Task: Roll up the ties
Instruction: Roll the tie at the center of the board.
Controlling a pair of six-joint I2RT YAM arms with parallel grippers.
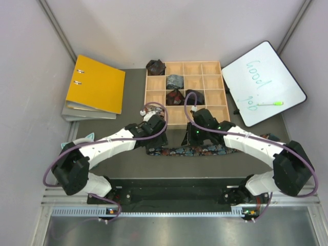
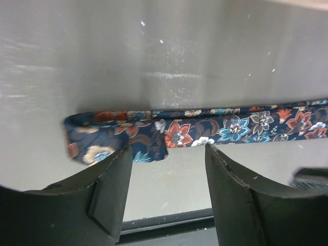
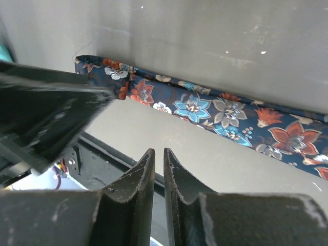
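The long navy floral fabric necktie (image 1: 202, 150) lies flat across the near grey counter (image 1: 133, 166), before the compartmented wooden tray (image 1: 210, 68). Five small rolled ties (image 1: 175, 81) sit in separate tray compartments. A yellow ring binder (image 1: 97, 82) lies left of the tray, a white marker board (image 1: 264, 82) right.

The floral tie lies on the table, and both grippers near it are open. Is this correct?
Not quite. The left gripper is open, but the right gripper is shut, with nothing held; the right wrist view shows this. The tie does lie on the table.
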